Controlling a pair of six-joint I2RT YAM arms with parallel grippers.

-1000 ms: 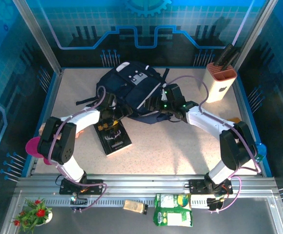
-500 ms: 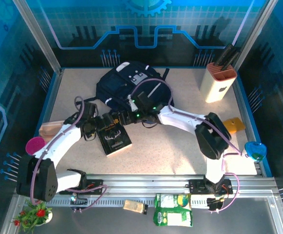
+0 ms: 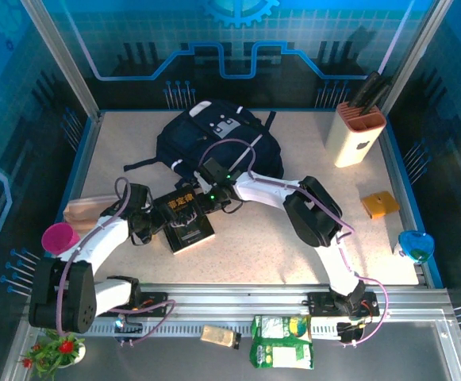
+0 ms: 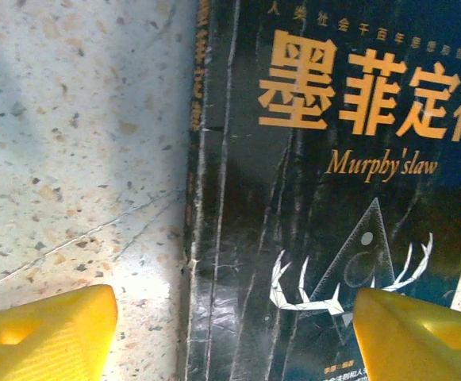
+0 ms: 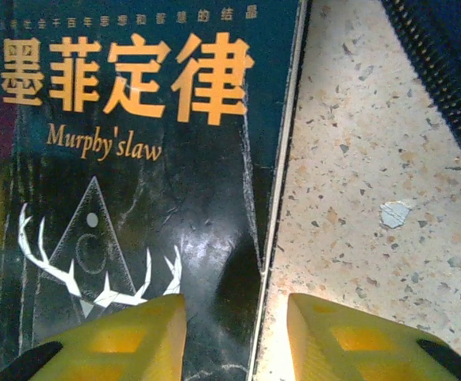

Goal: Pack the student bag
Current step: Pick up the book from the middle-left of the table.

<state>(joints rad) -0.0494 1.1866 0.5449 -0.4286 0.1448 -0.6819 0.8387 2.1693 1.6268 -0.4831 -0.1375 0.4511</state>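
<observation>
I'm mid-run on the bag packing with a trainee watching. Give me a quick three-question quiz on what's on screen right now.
1. True or false: the book is already inside the student bag.
2. Where is the right tool? A. straddling the book's edge, fingers apart; B. inside the bag; C. clamped on a strap.
3. Fill in: the cover's English title reads "Murphy's ___".
Key: 1 false, it lies flat on the table in front of the bag. 2 A. 3 law.
</observation>
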